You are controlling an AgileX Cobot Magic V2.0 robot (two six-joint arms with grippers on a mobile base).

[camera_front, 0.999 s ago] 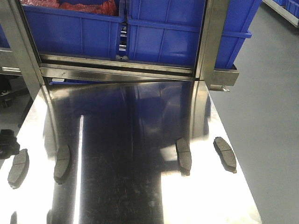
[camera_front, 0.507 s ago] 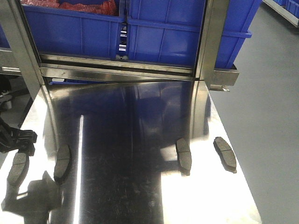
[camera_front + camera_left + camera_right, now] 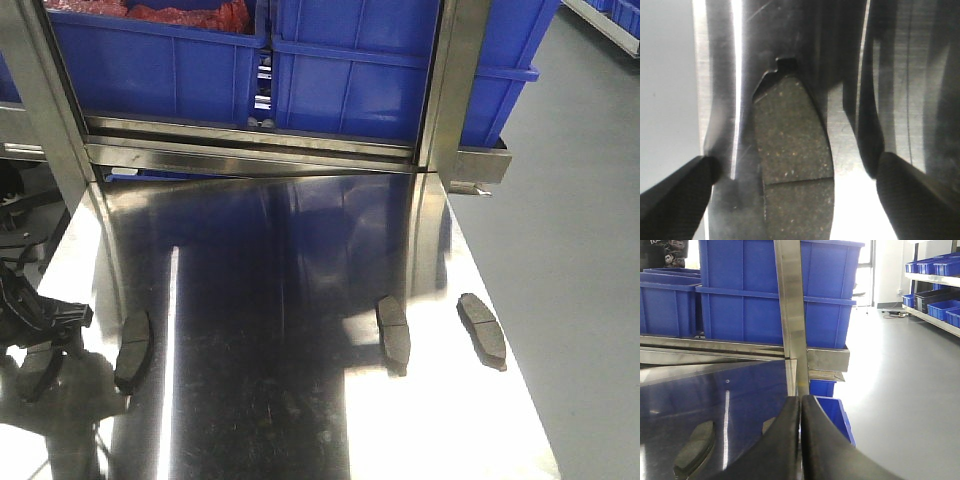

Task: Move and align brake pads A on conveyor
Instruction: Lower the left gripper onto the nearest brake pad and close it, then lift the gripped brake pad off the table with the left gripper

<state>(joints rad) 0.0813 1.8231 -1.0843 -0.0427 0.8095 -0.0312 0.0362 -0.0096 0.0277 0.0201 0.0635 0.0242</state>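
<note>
Now your left claw [image 3: 792, 170] gapes astride the brake pad [image 3: 790, 125]; closing off-centre could skid it across the slick steel table [image 3: 300, 420]

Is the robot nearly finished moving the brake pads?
No, barely started. Nothing looks done: all four brake pads lie on the shiny steel table, and no conveyor shows. In hand: the open left gripper straddles the leftmost pad, not gripping. Left: moving and aligning all four.
</note>
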